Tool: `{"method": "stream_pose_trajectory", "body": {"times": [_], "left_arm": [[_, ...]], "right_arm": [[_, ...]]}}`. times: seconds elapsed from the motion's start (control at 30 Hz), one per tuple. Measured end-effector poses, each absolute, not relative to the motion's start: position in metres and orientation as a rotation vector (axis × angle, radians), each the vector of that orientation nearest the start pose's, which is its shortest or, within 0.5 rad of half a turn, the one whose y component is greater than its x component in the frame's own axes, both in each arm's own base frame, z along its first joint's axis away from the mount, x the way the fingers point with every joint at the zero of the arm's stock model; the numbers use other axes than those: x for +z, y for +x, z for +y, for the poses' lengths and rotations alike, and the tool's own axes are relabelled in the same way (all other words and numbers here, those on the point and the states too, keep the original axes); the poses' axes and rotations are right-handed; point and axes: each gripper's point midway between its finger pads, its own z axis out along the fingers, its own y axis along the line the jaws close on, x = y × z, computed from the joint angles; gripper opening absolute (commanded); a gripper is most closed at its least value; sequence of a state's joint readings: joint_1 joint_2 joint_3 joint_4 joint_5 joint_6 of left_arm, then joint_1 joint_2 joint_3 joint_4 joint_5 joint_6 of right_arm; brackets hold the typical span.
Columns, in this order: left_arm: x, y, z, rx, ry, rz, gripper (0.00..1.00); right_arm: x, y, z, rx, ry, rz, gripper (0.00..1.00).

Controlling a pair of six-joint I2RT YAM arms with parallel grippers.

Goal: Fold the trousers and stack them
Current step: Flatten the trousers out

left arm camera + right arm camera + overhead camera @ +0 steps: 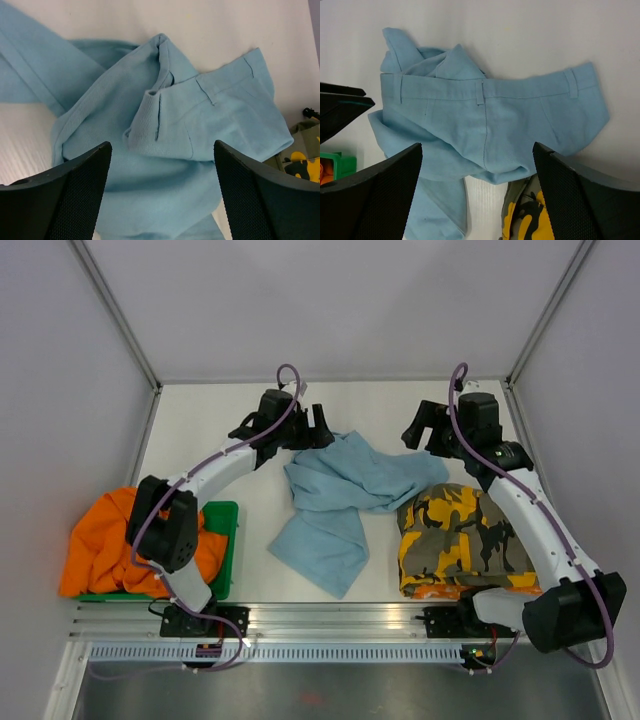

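table [200,430] bears blue trousers [335,495] (crumpled), perhaps camouflage ones [465,535].

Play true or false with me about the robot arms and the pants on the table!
1. The light-blue trousers lie rumpled in the middle of the table. True.
2. The left gripper is squeezing the blue cloth. False: its jaws stand open over it, holding nothing.
3. The camouflage trousers lie on the right side. True.
4. The right gripper is shut. False: it is open too.
5. The orange trousers are piled in the middle. False: they lie at the left, over a green tray.
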State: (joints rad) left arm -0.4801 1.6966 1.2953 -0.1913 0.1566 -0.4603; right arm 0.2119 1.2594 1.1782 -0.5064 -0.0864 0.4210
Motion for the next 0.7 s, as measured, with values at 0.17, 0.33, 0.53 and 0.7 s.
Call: {"method": "stream_pose_trajectory", "body": {"times": [0.17,0.33,0.53,0.7], "left_arm": [[0.141,0.424,-0.275,-0.7,0.179,2.228,0.83],[0.12,0.425,-0.281,-0.716,0.225,2.255,0.28],[0.142,0.428,-0.296,-0.811,0.273,2.197,0.02],[0.209,0.453,-0.291,-0.756,0.264,2.108,0.02]], "right_arm": [[0.247,0.344,0.094,0.383,0.217,2.154,0.98],[0.256,0.34,0.083,0.333,0.247,2.119,0.98],[0.25,0.342,0.073,0.264,0.289,2.13,0.98],[0.243,0.342,0.067,0.223,0.317,2.149,0.98]]}}
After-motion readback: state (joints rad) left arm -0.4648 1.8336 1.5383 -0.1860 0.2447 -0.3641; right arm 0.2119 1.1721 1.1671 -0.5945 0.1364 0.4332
